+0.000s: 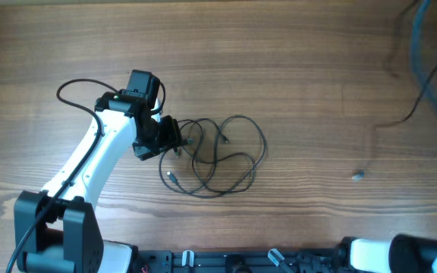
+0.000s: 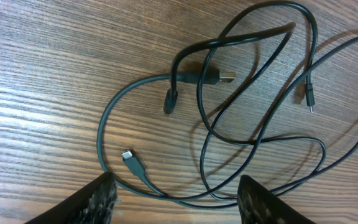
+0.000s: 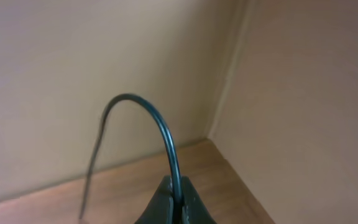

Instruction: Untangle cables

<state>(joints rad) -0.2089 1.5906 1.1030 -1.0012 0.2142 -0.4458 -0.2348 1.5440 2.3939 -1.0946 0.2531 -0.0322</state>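
Left gripper agape at the tangle — right gripper pinching a separate cable.

The tangled cables (image 1: 220,155) lie in loose, overlapping loops on the wooden table (image 1: 302,61), just right of the left gripper (image 1: 174,139). In the left wrist view its jaws stand wide apart and hold nothing, with a USB-A plug (image 2: 219,78) among the loops ahead and a small plug (image 2: 132,160) nearest the fingers. The right gripper (image 3: 178,191) is closed tight on a dark cable (image 3: 160,124) that arches upward — a beige wall behind it. The plug end of that cable hangs well apart to the right.
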